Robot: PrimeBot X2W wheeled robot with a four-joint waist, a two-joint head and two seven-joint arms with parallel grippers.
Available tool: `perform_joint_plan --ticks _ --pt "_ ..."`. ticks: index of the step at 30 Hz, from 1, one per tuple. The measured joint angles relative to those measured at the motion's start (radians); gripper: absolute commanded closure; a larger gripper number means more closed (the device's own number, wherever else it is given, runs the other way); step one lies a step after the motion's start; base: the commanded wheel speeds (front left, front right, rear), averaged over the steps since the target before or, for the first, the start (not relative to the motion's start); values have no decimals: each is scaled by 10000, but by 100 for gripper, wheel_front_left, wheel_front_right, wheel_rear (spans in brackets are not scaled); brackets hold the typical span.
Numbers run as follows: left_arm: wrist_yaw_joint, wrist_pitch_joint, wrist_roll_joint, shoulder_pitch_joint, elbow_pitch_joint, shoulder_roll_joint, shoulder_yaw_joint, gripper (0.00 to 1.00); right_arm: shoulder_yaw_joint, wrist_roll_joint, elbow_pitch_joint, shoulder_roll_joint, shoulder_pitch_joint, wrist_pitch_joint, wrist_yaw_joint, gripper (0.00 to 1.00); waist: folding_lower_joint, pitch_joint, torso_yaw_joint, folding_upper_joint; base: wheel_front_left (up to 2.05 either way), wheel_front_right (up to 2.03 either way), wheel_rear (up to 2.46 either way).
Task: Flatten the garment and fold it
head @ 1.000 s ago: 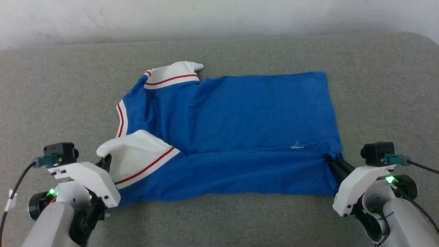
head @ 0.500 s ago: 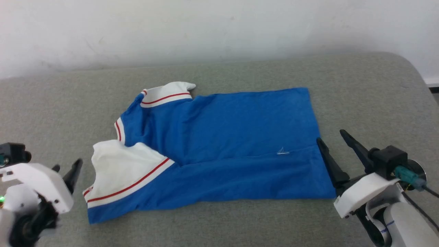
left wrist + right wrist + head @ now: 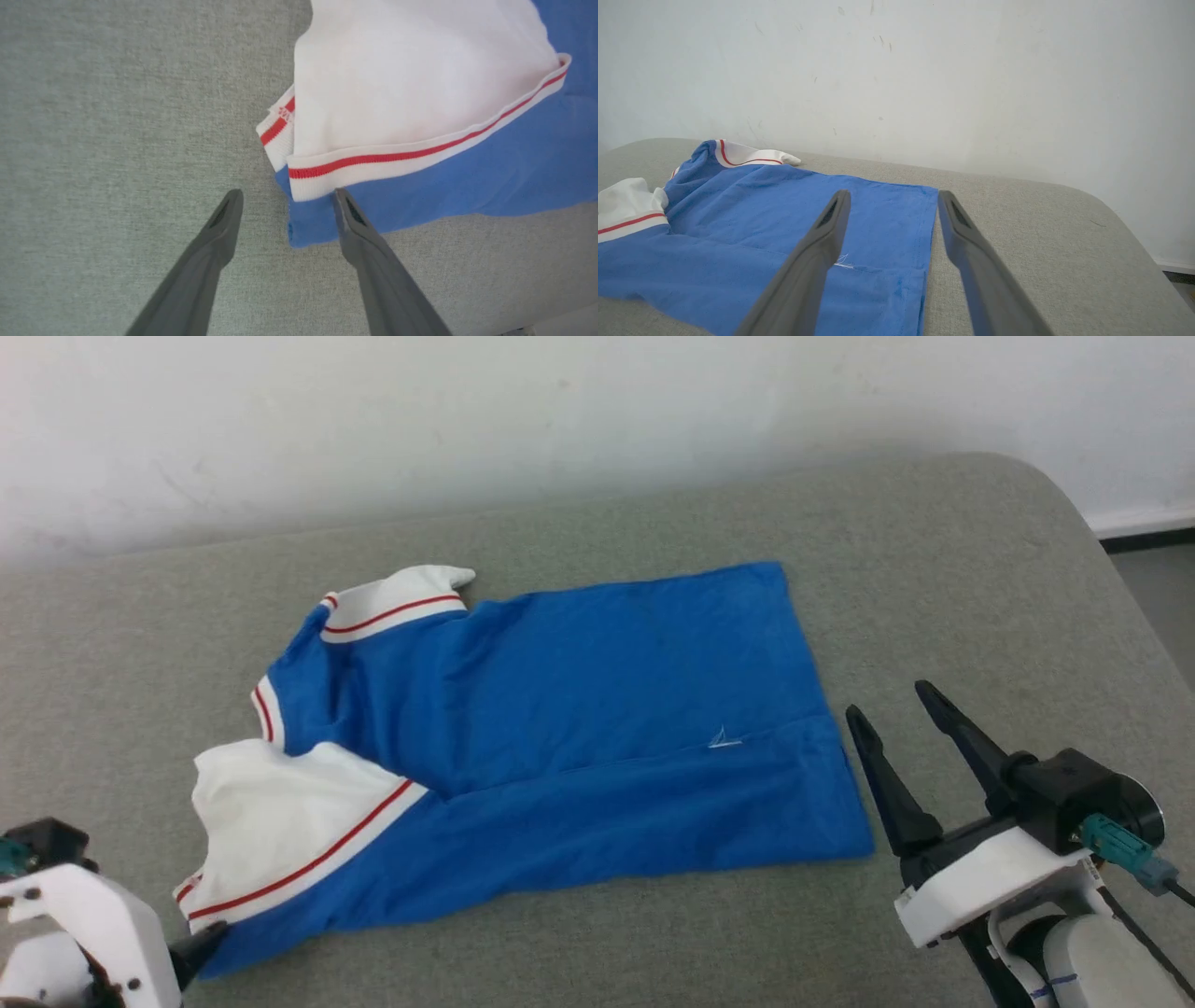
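Observation:
The royal-blue garment (image 3: pixel 579 728) lies spread on the grey padded table, its near strip folded over along a line by the tiny white logo (image 3: pixel 724 739). A white sleeve with red stripe (image 3: pixel 271 812) lies over its near-left corner; another sleeve (image 3: pixel 397 597) sits at the far left. My right gripper (image 3: pixel 887 700) stands open just off the garment's right edge, holding nothing; the right wrist view has that edge (image 3: pixel 927 233) between its fingers. My left gripper (image 3: pixel 285 193) is open, hovering over the garment's near-left corner (image 3: pixel 303 224), empty.
The grey padded table (image 3: pixel 934 569) ends in a rounded corner at the far right, with dark floor (image 3: pixel 1158 579) beyond it. A white wall (image 3: pixel 560 420) runs along the table's back edge. Bare table surface surrounds the garment.
Both grippers have let go of the garment's near corners and opened, and the folded strip now lies flat. The camera has shifted, moving the whole scene left and lower.

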Motion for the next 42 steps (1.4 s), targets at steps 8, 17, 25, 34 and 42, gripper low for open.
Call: perform_joint_plan --ticks 8,17,25,34,42 --pt "-35 -614 56 -201 966 -679 -286 0 67 196 -192 109 1 270 0 0 -1 403 -352 0 0 0 0" --pt "-464 -1365 134 -595 1697 -1091 -372 100 -268 1795 504 -447 146 2548 -2 0 0 445 -389 0 0 0 0" --pt "-422 -1873 334 -588 913 -1175 -357 100 88 3143 1737 -803 -591 5417 -2 0 3 446 -108 1 0 0 0" --pt "-242 -1900 500 -591 -608 -1175 -443 100 905 3670 4040 -493 -2179 6470 -2 9 2 694 381 1 0 0 0" --pt "-341 -2232 499 -547 -727 -1243 -424 100 1595 4495 4562 -729 -2761 6757 -33 100 2 660 626 1 0 0 0"
